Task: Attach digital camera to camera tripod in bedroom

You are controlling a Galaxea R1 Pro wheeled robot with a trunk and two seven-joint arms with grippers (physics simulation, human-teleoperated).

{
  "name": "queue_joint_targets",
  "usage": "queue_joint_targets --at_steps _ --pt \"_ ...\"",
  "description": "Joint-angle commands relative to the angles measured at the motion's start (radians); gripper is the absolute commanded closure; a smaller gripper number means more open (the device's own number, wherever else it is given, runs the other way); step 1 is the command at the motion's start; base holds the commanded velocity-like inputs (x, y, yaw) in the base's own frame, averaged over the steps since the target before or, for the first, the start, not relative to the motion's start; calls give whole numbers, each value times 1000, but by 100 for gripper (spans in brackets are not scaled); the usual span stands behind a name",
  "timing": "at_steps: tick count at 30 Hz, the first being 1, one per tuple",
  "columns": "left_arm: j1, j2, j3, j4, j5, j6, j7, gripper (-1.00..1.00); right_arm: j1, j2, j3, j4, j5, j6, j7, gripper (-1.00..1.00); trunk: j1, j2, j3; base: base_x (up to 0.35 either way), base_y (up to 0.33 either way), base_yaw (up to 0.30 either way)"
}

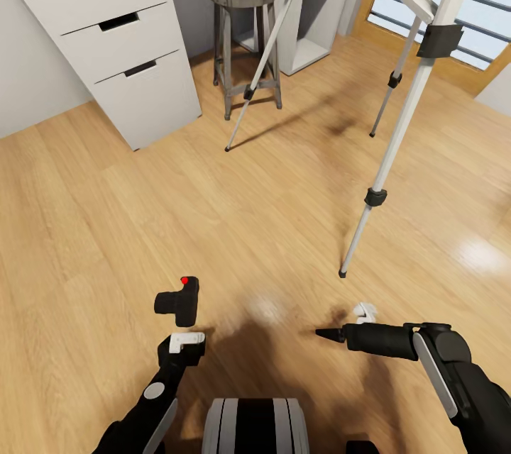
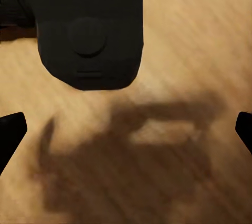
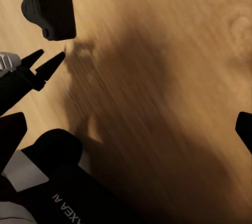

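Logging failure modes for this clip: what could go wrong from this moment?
The digital camera seems to sit on the floor just ahead of the open left gripper; a shallow grasp may tip or push it away. The camera tripod has a leg foot near the right gripper, so a swing could knock it.

The digital camera (image 1: 179,301) is a small black boxy body with a short lens bump on one side and a bright red dot on its top. It lies on the light wood plank floor (image 1: 92,227) of the bedroom, well apart from the camera tripod (image 1: 397,120). The left wrist view shows its dark rounded casing (image 2: 89,27) with a round dial. The right wrist view shows it (image 3: 51,6) from the side, red dot up. The tripod stands upright, its silver-white legs splayed, with black joints and black feet on the floor; its head is out of view.
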Motion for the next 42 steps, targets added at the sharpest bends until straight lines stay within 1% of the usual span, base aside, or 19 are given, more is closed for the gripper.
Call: queue_joint_targets --at_steps 1,5,7,15,29,35,42 --pt "-1 1 -6 0 10 -4 8 -100 0 0 -1 0 -1 5 2 -100 0 0 -1 0 0 0" --pt "-1 1 -7 -3 10 -4 21 -100 0 0 -1 0 -1 5 2 -100 0 0 -1 0 0 0" --pt "-1 0 -9 -9 10 -3 77 -100 0 0 -1 -1 -1 6 2 -100 0 0 -1 0 0 0" --pt "-1 1 -9 -11 11 -3 124 -100 0 -1 -1 -2 -1 7 2 -100 0 0 -1 0 0 0" --pt "-1 -1 -10 0 12 -3 127 -100 0 -1 -1 -2 -1 7 2 -100 0 0 -1 3 0 0" --pt "-1 -3 -9 1 13 -3 128 -100 0 -1 -1 -2 -1 7 2 -100 0 0 -1 165 0 0" --pt "-1 -5 -9 2 13 -3 128 -100 0 -1 -1 -2 -1 7 2 -100 0 0 -1 42 0 0"
